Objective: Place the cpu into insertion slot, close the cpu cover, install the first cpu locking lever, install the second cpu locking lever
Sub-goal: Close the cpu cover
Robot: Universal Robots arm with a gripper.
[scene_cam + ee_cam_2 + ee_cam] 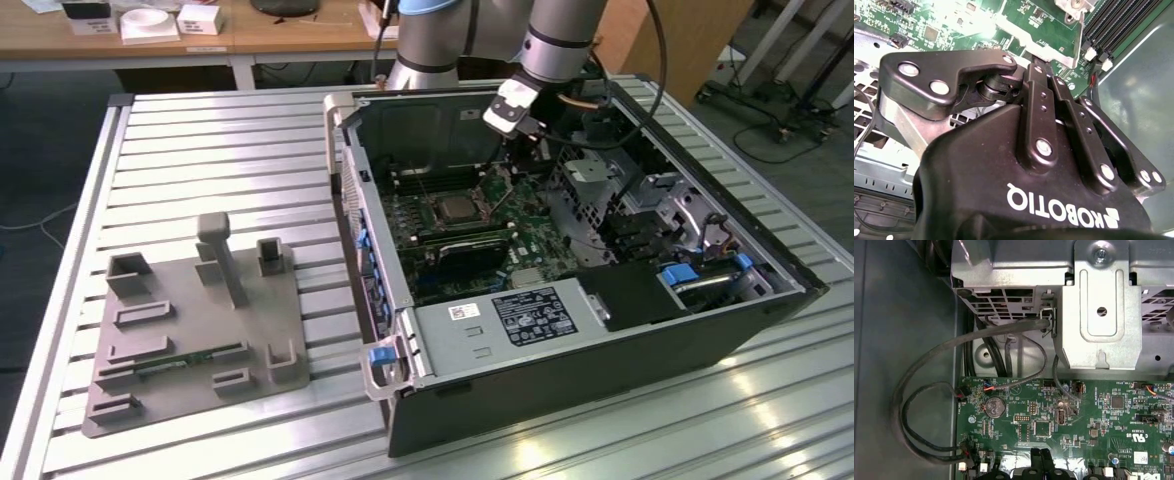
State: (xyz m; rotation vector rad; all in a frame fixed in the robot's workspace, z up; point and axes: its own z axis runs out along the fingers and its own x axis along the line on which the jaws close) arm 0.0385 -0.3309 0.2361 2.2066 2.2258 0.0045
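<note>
Inside the open computer case on the bench, the hand hangs near the far wall (fingers pressed together). The insertion slot lies at about seven o'clock from it in the exterior view, well apart. The cpu seems seated there.

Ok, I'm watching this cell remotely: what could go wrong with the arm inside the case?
The gripper hangs inside the computer case, close to the metal drive cage: a sideways move might strike it. Loose black cables loop beside the motherboard and could snag.
</note>
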